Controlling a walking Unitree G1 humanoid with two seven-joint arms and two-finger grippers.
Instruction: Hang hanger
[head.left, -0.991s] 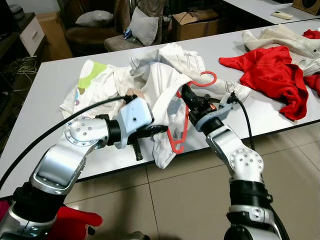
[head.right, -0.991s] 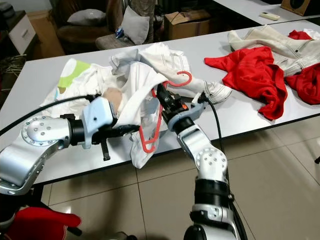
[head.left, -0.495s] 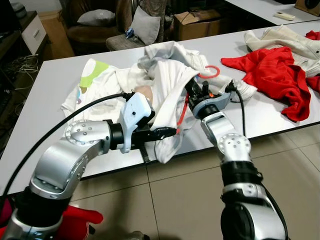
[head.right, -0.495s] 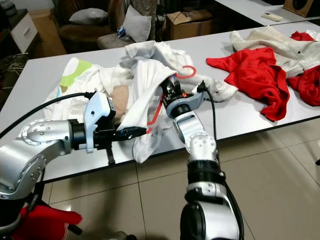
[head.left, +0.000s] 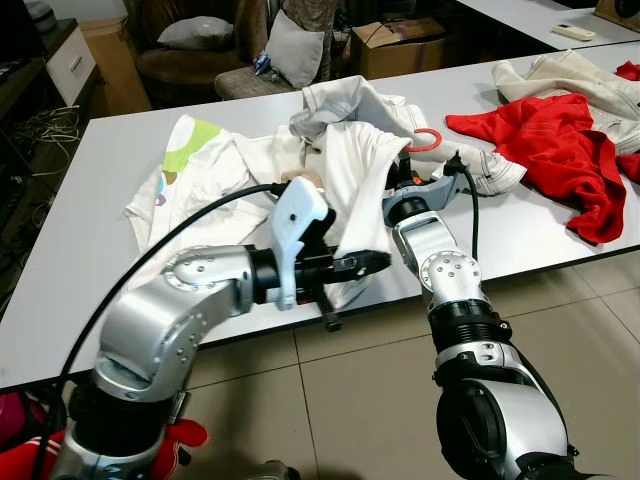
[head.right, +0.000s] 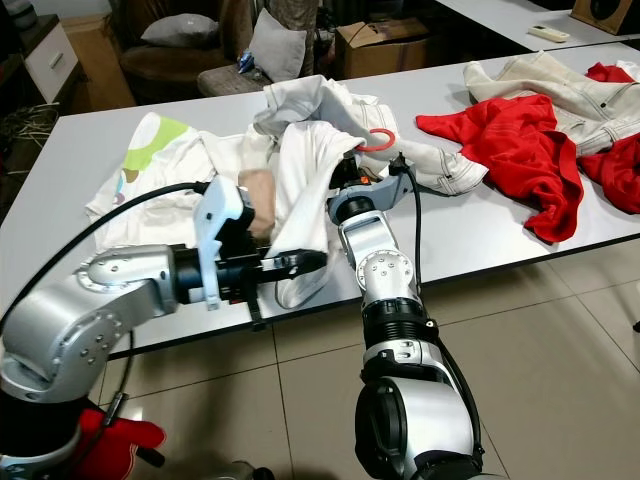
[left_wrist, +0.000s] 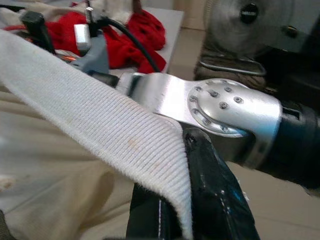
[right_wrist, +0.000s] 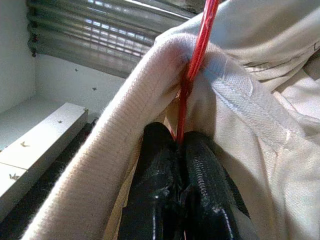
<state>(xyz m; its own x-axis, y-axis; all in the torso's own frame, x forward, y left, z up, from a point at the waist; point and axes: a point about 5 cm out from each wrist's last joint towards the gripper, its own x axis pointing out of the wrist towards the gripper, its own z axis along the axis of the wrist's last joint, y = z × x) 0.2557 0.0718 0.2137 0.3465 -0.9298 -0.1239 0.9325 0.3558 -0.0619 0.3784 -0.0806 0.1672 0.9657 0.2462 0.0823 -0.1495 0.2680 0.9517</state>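
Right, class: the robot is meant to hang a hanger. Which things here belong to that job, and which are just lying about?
Part of the job:
- red hanger, pinched by the right gripper
- white shirt around the hanger, its hem held by the left gripper

Lying about:
- red garment on the table
- cream jacket
- cardboard box
- cushion

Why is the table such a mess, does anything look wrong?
Clothes lie crumpled across the table, none folded. The white shirt sits bunched and lopsided on the red hanger, its hem lifted above the table while both grippers, left and right, clamp it.
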